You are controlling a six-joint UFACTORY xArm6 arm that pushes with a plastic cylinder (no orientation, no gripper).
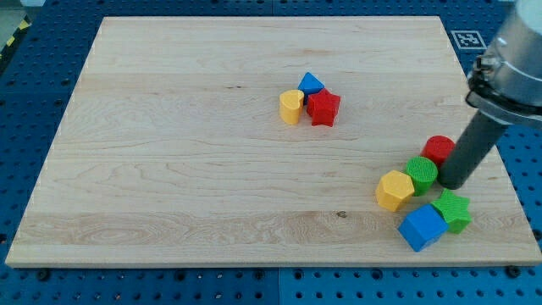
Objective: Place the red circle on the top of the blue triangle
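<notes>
The red circle point(438, 148) lies near the view's right edge of the wooden board point(169, 169). The blue triangle point(311, 83) sits near the board's middle top, touching a yellow heart point(291, 107) and a red star point(323, 108). My tip point(448, 184) is just below and right of the red circle, next to the green circle point(421, 173). The rod hides part of the red circle's right side.
A yellow hexagon point(395, 190) sits left of the green circle. A green star point(453, 209) and a blue cube point(423, 227) lie below my tip near the board's bottom right. The board's right edge is close by.
</notes>
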